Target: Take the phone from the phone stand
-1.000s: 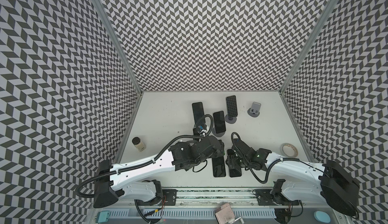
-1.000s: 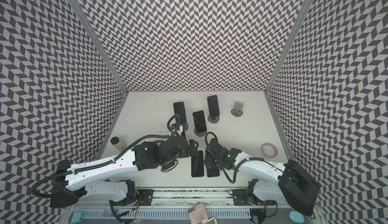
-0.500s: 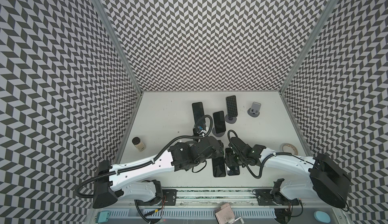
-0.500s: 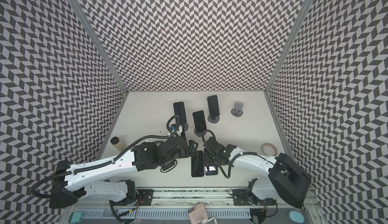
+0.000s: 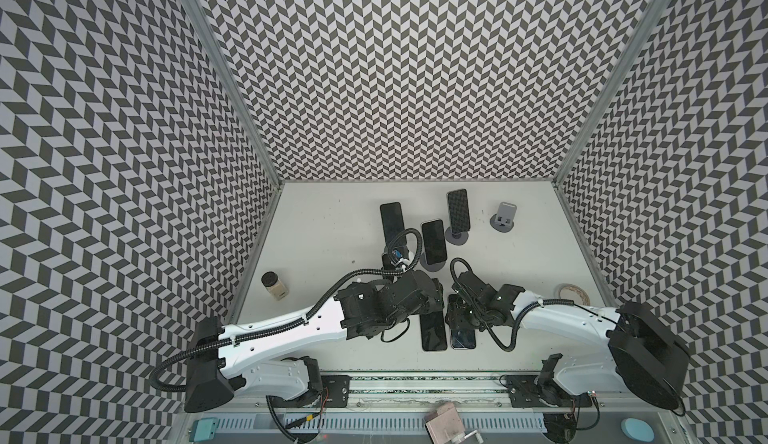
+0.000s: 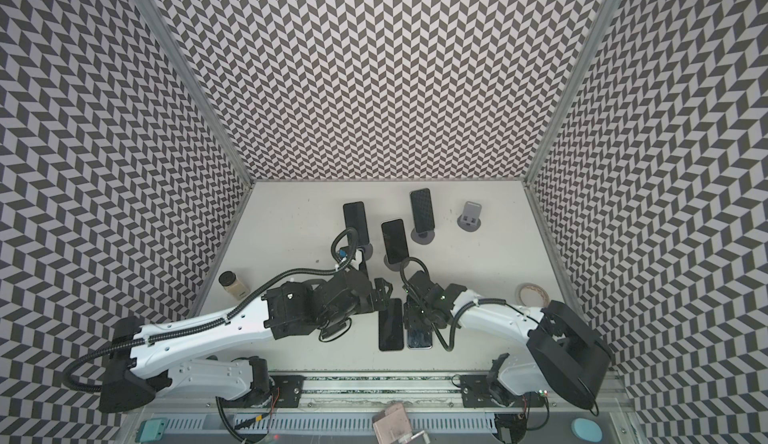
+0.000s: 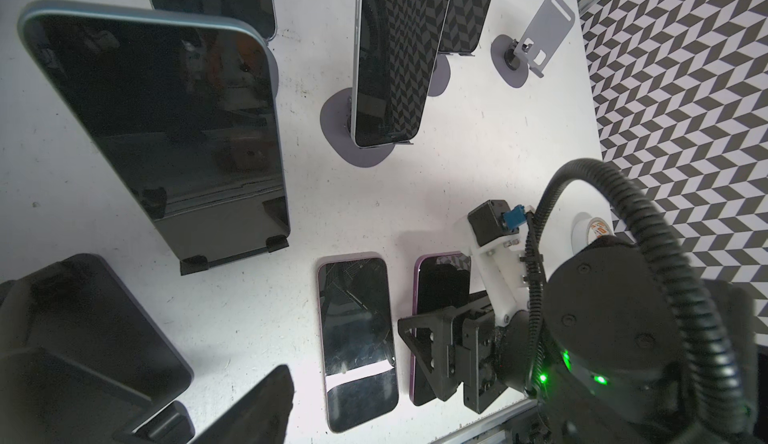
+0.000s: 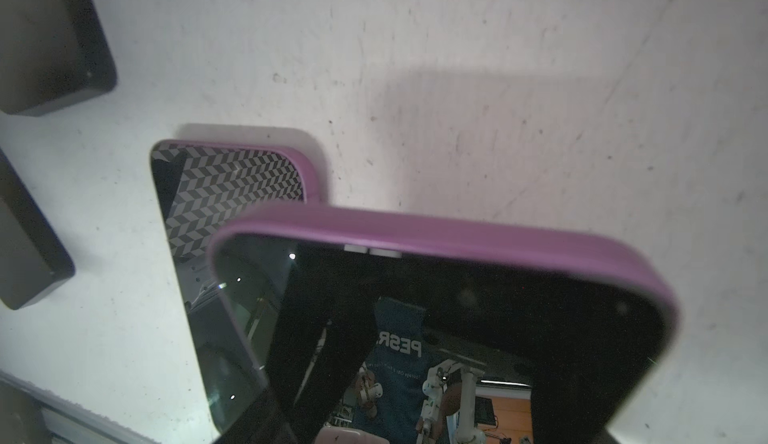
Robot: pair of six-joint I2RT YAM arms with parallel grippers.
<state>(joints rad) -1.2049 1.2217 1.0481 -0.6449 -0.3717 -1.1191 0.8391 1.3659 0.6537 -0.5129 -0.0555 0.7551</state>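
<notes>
My right gripper [image 5: 459, 313] is shut on a purple-cased phone [image 8: 457, 254], low over the table near the front edge. Its far end looks slightly raised; I cannot tell whether it rests on the table. Right beside it, another phone [image 5: 433, 331] lies flat. My left gripper [image 5: 438, 296] hovers open over that flat phone's far end, holding nothing. One of its fingers [image 7: 257, 413] shows in the left wrist view. An empty grey phone stand [image 5: 504, 217] is at the back right.
Three phones stand on grey round-based stands at the back: a dark one [image 5: 392, 223], a middle one [image 5: 433, 241] and a pattern-reflecting one [image 5: 458, 211]. A phone on a black stand [image 7: 166, 130] is close to my left wrist. A jar [image 5: 274, 286] sits left, a tape roll [image 5: 573, 294] right.
My right arm has swung slightly left, bringing the purple phone closer beside the flat phone. The left arm has barely moved.
</notes>
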